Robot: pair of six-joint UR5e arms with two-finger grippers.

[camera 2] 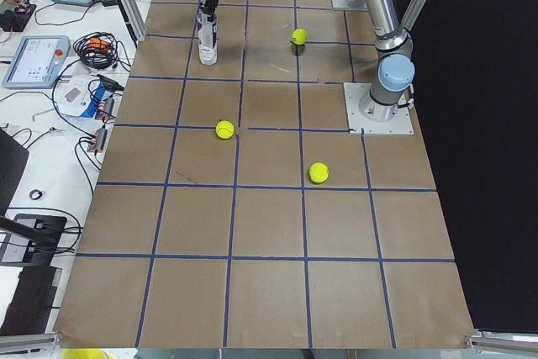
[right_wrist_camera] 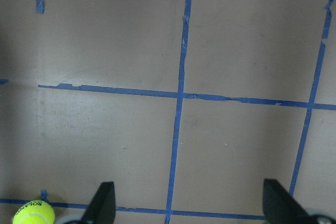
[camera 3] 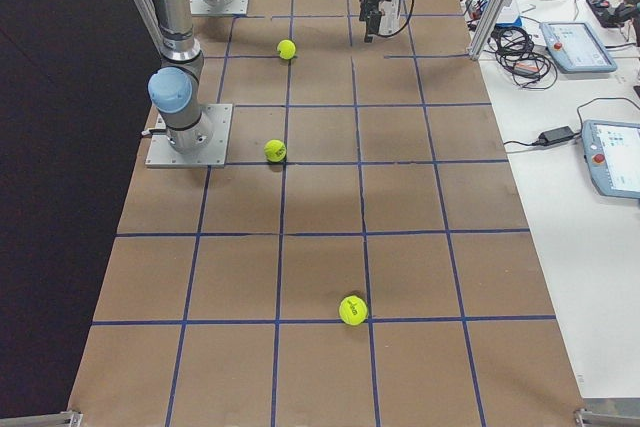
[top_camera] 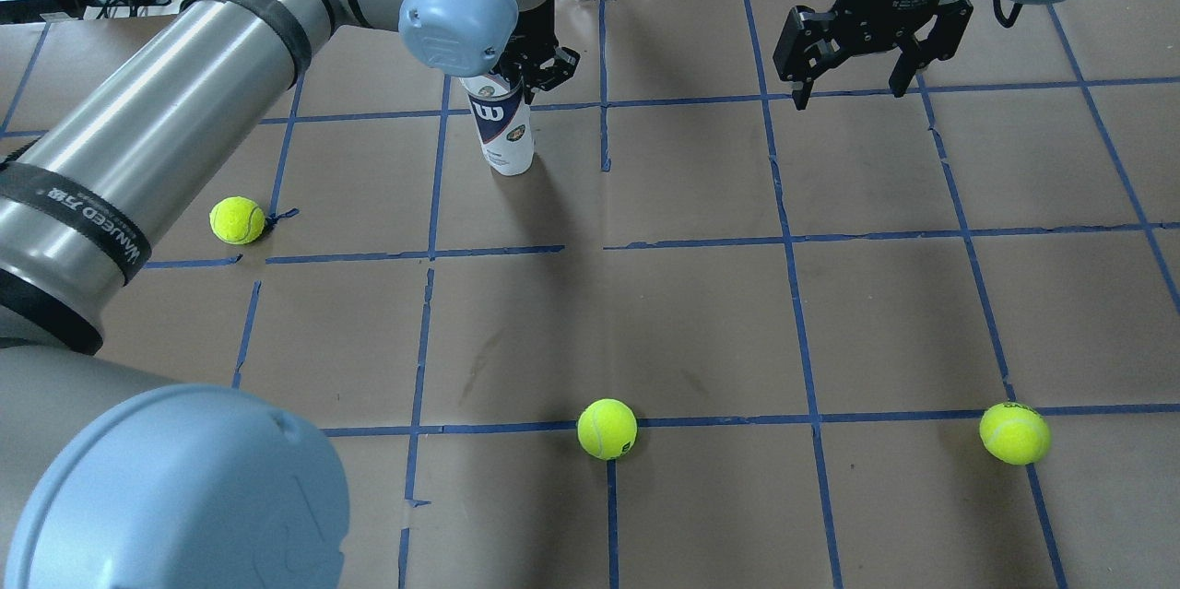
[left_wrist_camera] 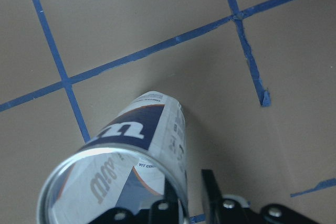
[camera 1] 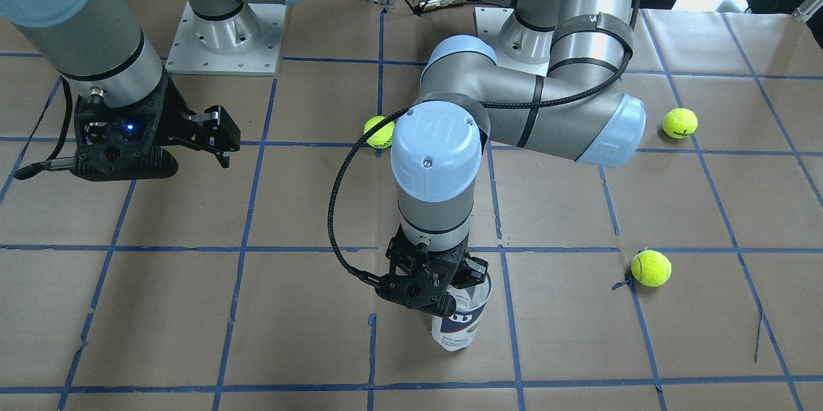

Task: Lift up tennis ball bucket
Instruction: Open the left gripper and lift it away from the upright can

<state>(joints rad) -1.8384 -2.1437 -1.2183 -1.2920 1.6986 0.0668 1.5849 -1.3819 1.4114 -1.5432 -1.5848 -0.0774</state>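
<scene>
The tennis ball bucket is a clear can with a white and navy label. It stands upright on the brown paper table, open end up, and also shows in the overhead view and the left wrist view. My left gripper points down at its top. In the left wrist view its fingers are close together astride the rim wall, one inside and one outside. The can's base looks to rest on the table. My right gripper is open and empty, hovering well off to the side.
Three yellow-green tennis balls lie loose: one near the left arm, one at the centre near the robot, one on the right. Blue tape lines grid the table. The left forearm spans the table's left.
</scene>
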